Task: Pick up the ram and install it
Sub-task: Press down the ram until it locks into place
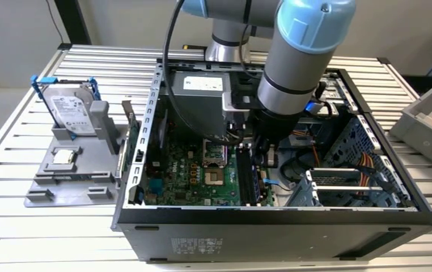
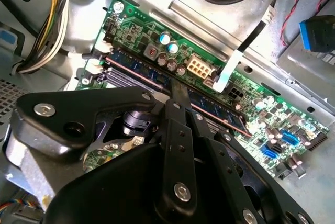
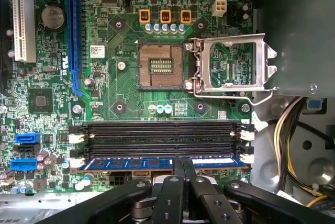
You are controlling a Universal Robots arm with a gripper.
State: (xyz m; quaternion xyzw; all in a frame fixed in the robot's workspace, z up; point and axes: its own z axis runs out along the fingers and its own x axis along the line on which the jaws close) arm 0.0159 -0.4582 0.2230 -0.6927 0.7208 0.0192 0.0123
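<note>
First wrist view had the gripper (image 3: 182,167) pressed down on the ram (image 3: 157,163), low in frame, sitting in its motherboard (image 3: 125,93) slot.

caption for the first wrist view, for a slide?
Claw pressed down on the ram, seated along the outermost memory slot beside three empty slots, CPU socket open.

The table (image 1: 19,136) has a top of silver metal slats that run across the exterior view. On it stands an open black computer case (image 1: 276,226), with its side panel off. At the exterior view's left, just beside the case, a flat grey holder (image 1: 68,181) lies on the slats (it carries a silver hard drive (image 1: 71,110) in a blue frame, standing upright, and a small square silver chip (image 1: 63,157)). At the exterior view's right edge a grey bin (image 1: 428,127) rests on the table, near the case.
</note>
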